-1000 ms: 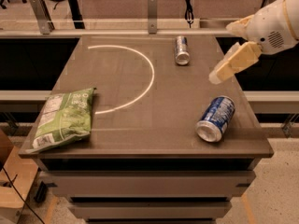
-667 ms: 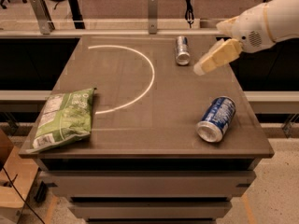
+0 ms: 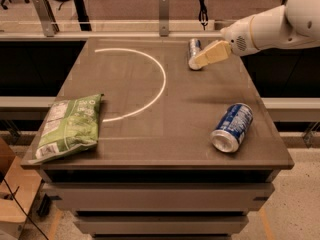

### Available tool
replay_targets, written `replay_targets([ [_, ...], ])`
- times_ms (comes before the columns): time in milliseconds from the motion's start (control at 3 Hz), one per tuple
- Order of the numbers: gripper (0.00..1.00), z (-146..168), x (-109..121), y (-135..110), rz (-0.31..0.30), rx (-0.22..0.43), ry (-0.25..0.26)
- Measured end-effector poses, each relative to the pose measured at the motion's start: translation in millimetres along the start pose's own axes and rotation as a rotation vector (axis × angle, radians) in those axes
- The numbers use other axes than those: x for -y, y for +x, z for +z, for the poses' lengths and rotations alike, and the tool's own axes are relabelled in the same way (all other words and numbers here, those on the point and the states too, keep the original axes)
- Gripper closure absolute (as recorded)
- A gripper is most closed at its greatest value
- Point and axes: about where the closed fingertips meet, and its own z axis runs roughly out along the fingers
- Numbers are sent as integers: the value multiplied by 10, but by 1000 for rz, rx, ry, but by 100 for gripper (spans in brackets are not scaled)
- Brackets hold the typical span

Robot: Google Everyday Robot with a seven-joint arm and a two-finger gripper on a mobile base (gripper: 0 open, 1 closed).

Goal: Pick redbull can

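The redbull can (image 3: 194,46) is slim and silver with blue patches. It lies on its side near the back right of the dark table (image 3: 150,139). My gripper (image 3: 201,60), tan at the end of the white arm (image 3: 272,26), reaches in from the right. It hangs over the near end of the can and covers part of it. Whether it touches the can cannot be told.
A wider blue can (image 3: 231,127) with white lettering lies on its side at the front right. A green chip bag (image 3: 70,126) lies at the front left. A white arc (image 3: 159,89) is marked on the tabletop. A rail with posts (image 3: 163,14) runs behind the table.
My gripper has moved left and toward the back of the table, from right of the redbull can to over its near end. The cans and the bag have not moved.
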Motion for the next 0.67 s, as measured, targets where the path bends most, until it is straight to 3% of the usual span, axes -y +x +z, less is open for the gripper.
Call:
replay_targets([
  [667, 0, 787, 336, 194, 151, -18, 48],
])
